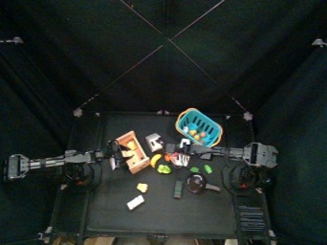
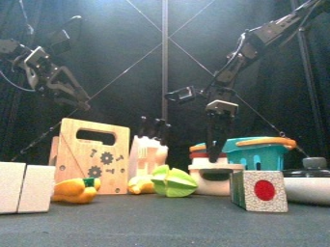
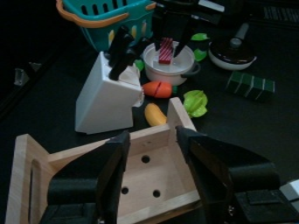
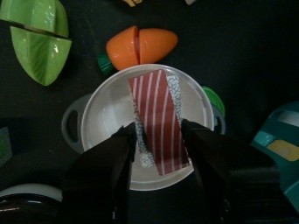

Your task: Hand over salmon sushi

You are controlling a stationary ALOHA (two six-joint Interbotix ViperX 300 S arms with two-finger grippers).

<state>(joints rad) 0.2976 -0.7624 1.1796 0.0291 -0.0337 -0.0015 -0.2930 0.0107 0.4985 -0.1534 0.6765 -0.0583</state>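
Black table (image 1: pixel 160 212) crowded with toy food and kitchenware. Open wooden crate (image 2: pixel 92 154) at left front; left gripper (image 3: pixel 158 166) hangs over it, jaws spread wide, holding nothing. White knife block (image 3: pixel 107 94) just beside the crate, dark handles sticking up from its top. Teal basket (image 2: pixel 265 151) toward the right rear; small yellow and orange things inside. Dark pan (image 2: pixel 310 185) at far right with its lid on. White two-handled bowl (image 4: pixel 103 105) sits under the salmon sushi (image 4: pixel 159 112), a red-and-white striped strip held above it. Right gripper (image 4: pixel 159 140) hovers directly above the bowl, jaws parted either side of the sushi, holding it. Orange carrot piece (image 4: pixel 142 45) just beside the bowl; green leaf halves (image 4: pixel 38 37) near it.
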